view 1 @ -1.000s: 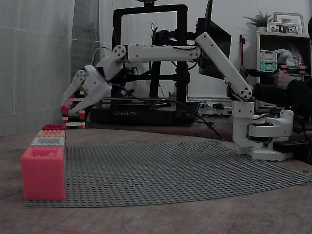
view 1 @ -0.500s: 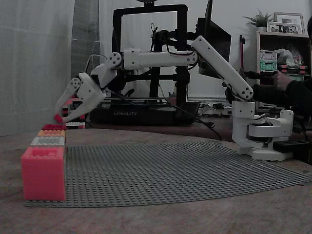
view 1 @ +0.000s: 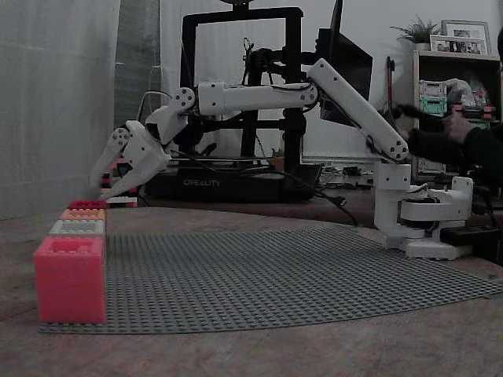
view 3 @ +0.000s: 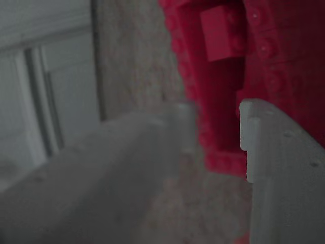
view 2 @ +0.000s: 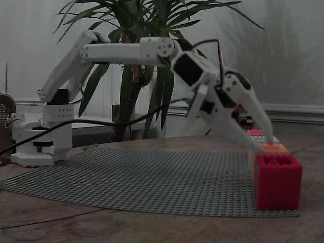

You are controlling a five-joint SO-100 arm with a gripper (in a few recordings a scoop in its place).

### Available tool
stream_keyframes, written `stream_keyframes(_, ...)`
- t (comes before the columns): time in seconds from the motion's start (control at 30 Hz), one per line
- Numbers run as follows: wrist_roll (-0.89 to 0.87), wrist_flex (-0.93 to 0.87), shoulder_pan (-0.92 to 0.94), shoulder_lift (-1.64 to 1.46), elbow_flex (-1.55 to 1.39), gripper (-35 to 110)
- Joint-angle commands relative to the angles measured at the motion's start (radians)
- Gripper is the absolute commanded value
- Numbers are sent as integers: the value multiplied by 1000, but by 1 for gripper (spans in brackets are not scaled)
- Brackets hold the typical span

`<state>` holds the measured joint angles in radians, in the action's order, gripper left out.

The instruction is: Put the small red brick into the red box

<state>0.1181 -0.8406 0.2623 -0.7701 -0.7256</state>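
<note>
The white arm (view 1: pixel 314 86) rises from its base at the right of a fixed view, leans up and left, then runs its forearm level before the wrist bends steeply down toward the far left corner of the grey studded baseplate (view 1: pixel 275 275) on the tabletop (view 1: pixel 236 353). The end effector (view 1: pixel 100 188) hangs just above the far end of a row of boxes, its fingers nearly closed and holding nothing. In another fixed view the end effector (view 2: pixel 267 144) points down at that row, hiding part of it. The big pink-salmon box (view 1: pixel 70 279) stands nearest the camera. The red box (view 1: pixel 86 205) is farthest, a thin strip (mostly hidden by nearer boxes). In the wrist view, somewhat blurred, the small red brick (view 3: pixel 221 33) lies inside the red box (view 3: pixel 284 66), beyond the fingers (view 3: pixel 261 142).
</note>
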Motion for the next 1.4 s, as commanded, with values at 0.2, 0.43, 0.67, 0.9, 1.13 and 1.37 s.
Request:
stream_keyframes(0.2, 9, -336, -64, -724, -442, 0)
stream_keyframes(0.43, 63, -334, -175, -1198, -1247, 0)
stream_keyframes(0.67, 51, -304, -233, -1585, -1686, 0)
stream_keyframes(0.9, 29, -377, -301, -2006, -1960, 0)
stream_keyframes(1.13, 5, -486, -308, -2316, -2095, 0)
stream_keyframes(1.37, -38, -561, -321, -2439, -2131, 0)
